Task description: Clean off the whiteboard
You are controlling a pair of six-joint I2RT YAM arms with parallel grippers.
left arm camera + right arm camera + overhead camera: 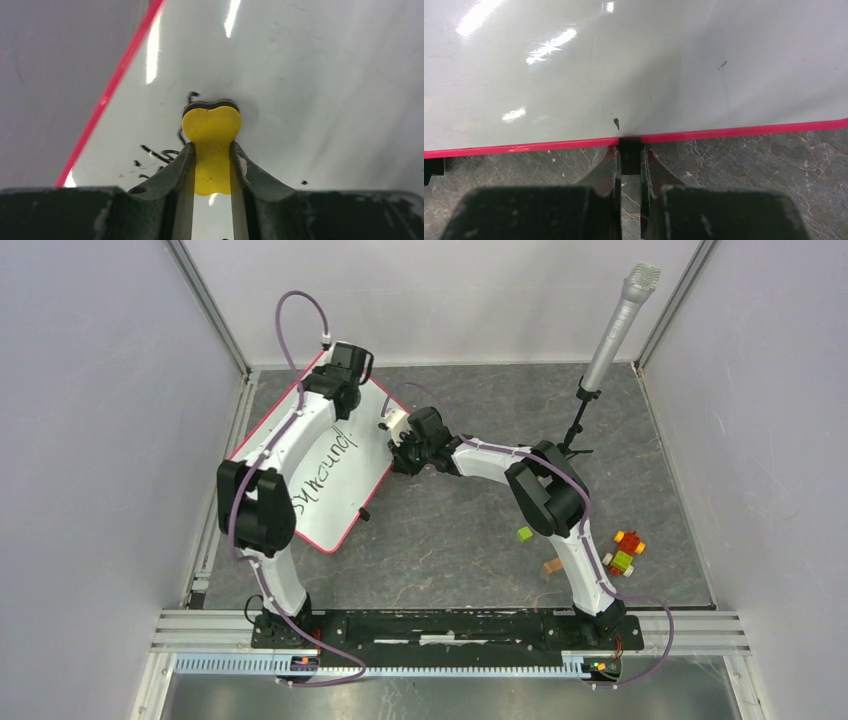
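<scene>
The whiteboard [335, 475] lies tilted at the table's left, white with a red-pink rim and dark handwriting [322, 472] across its middle. My left gripper [345, 390] is at the board's far corner, shut on a yellow eraser [211, 135] whose dark felt edge presses on the board [320, 75] beside leftover ink strokes [157, 154]. My right gripper [405, 455] is at the board's right edge, shut on a small black edge clip [629, 156] on the red rim [744, 131].
A microphone on a stand [612, 335] rises at the back right. Small coloured blocks [622, 550] and a green block [524, 534] lie on the grey table near the right arm. Enclosure walls close both sides.
</scene>
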